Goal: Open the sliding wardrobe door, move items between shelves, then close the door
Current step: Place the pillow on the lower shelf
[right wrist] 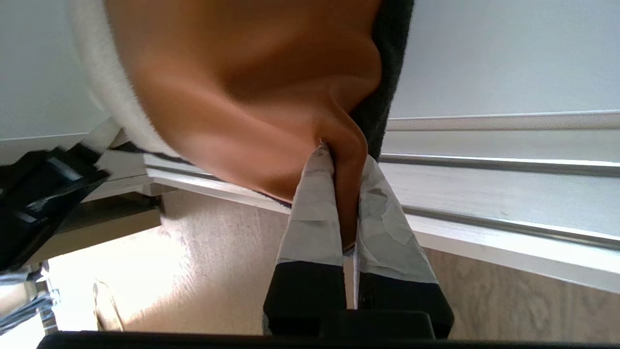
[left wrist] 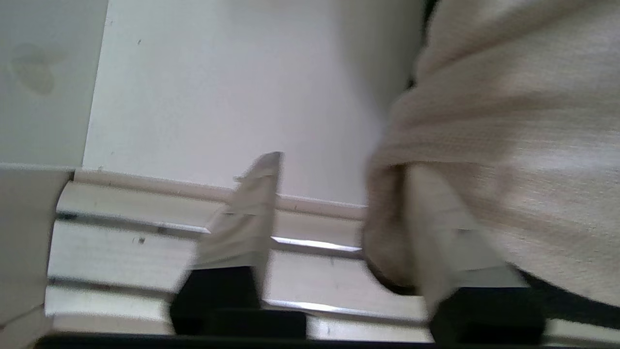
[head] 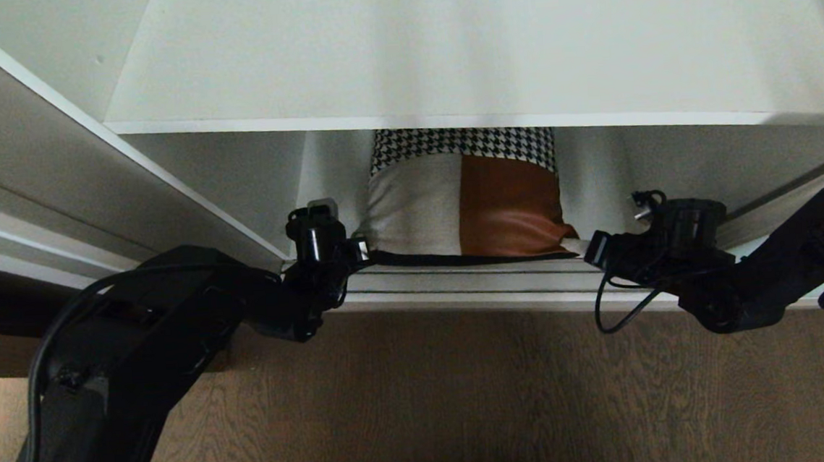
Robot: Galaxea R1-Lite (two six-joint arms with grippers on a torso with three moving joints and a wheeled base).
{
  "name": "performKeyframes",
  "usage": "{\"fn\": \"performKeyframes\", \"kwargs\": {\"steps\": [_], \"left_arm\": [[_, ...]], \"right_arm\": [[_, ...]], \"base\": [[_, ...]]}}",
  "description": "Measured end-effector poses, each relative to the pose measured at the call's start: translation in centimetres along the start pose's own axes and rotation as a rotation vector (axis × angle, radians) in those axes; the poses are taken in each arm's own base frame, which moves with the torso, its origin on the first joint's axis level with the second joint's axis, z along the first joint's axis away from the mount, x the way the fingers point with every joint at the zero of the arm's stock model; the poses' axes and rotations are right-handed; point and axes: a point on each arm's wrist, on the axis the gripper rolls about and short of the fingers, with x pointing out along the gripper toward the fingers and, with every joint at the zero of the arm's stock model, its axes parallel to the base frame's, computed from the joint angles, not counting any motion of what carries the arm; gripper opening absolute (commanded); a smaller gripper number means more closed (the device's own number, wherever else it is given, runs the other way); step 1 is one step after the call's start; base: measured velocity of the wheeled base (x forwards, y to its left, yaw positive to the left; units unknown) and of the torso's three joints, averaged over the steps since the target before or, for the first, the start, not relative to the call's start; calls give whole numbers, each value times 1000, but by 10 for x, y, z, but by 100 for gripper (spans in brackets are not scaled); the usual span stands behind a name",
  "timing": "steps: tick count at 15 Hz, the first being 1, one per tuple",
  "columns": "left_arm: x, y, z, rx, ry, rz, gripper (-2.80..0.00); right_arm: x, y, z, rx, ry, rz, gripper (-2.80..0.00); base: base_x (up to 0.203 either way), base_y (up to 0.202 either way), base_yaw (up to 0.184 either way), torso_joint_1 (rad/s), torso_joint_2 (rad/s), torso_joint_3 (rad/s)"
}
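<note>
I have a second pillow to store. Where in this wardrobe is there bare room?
The white upper shelf board is bare across its visible width. Below it, the houndstooth, beige and rust-brown cushion fills the middle, with narrow gaps to either side. The left gripper and right gripper crowd its bottom corners at the ridged metal floor track.

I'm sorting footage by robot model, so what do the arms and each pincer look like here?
Both arms are bulky, matt black, with smooth rounded housings and loose black cables looping beside the wrists. The left pincer has two flat, tapering pale grey fingers set in black bases. The right pincer has the same build; its grey finger pads show worn, patchy marks. No lettering is visible.
</note>
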Motion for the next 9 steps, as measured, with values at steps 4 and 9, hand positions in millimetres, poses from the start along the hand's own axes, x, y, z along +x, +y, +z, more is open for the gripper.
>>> {"fn": "performKeyframes", "kwargs": {"steps": [4,9], "left_arm": [[-7,0,5,-19,4,-12,0],[-13,1,6,-21,1,-43,0]], "right_arm": [[-1,3,-1,-1,2,2,0],[-6,4,-7,-96,-12,10,0]], "base": [[0,0,0,0,0,0],[0,0,0,0,0,0]]}}
